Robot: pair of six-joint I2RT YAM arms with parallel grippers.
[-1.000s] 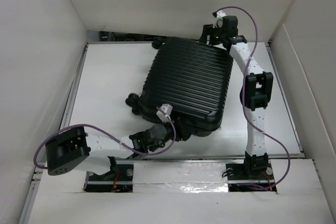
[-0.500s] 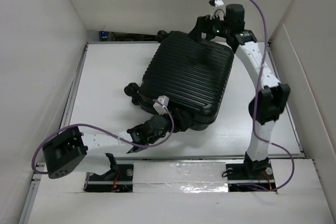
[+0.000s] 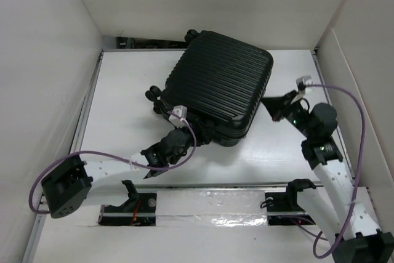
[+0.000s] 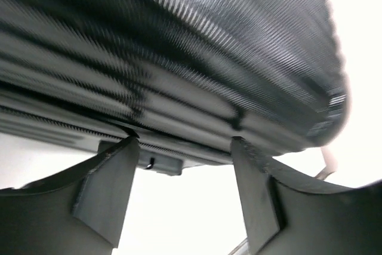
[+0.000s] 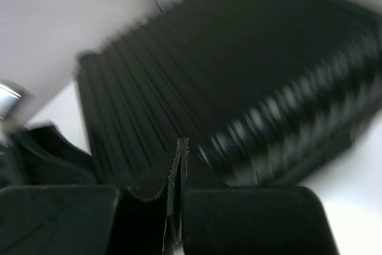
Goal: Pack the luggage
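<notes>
Luggage (image 3: 218,87): black ribbed suitcase, shut, lying flat with one shell up. It sits askew on the far half of the table, its far corner reaching the back edge.
Left gripper (image 4: 182,192): nearest the bases, low at the luggage's near edge. Its jaws are apart and its fingertips (image 4: 119,153) are up against the seam between the two shells, with nothing clamped.
Right gripper (image 5: 179,162): just beside the luggage's right edge and not touching it. Its jaws are pressed together on nothing, and it faces the shell.
Step in hand: with the shells shut, opening the case or squaring it up probably comes first. Packing itself looks not yet begun.
Doing it well: the hard shell looks slick, so the left fingers likely need to catch the seam lip rather than the ribs. The right gripper could brace the opposite side so the luggage does not slide or swivel on its flat shell.
Table (image 3: 123,90): white and smooth, so it probably offers little grip.
Room: plain white walls (image 3: 55,47) stand close on three sides.
</notes>
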